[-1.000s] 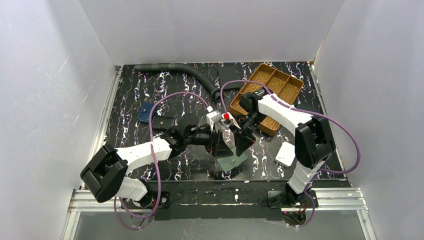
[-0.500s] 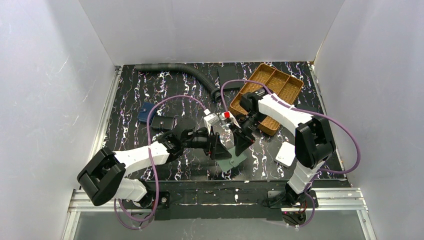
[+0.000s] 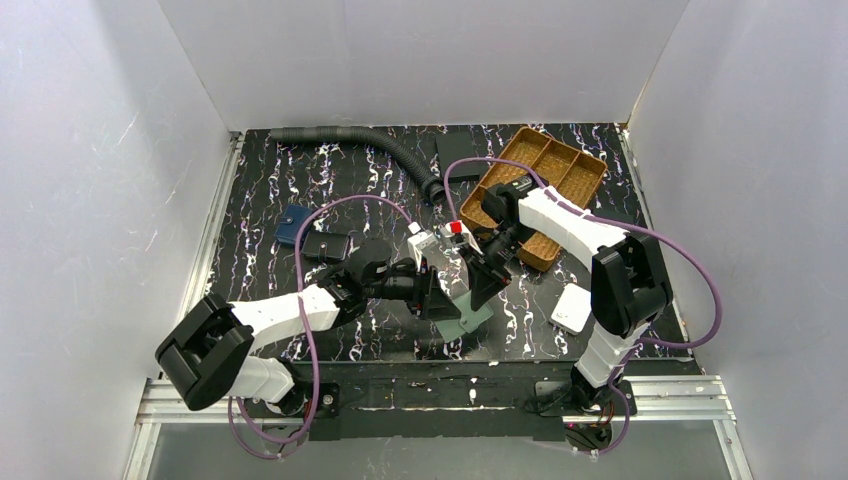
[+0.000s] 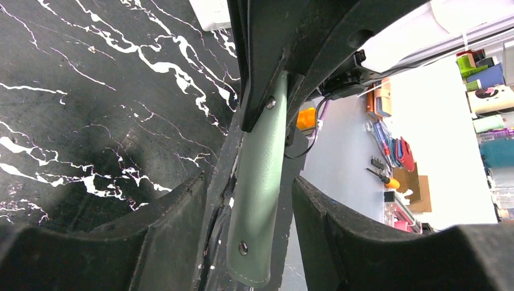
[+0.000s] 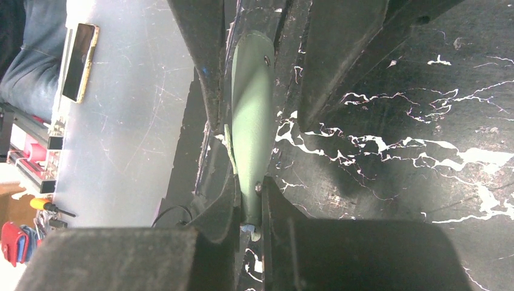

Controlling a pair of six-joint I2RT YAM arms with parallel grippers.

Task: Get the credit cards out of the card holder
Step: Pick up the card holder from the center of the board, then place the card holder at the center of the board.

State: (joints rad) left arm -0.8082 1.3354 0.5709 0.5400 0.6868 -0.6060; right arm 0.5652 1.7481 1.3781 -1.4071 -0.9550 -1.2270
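The sage-green card holder hangs edge-up just above the table near its front middle. My right gripper is shut on one end of it, by a snap stud. My left gripper comes from the opposite end. Its fingers stand on either side of the green card holder, with a gap showing on each side, so it is open. In the top view the two grippers, left and right, meet over the holder. The credit cards are hidden.
A brown compartment tray stands at the back right, under the right arm. A white square box lies at the front right. A navy pouch and a black slab lie left. A corrugated hose curves along the back.
My left gripper's jaws have narrowed around the card holder, and its wrist has shifted slightly left and nearer. The right arm and the holder have stayed in place.
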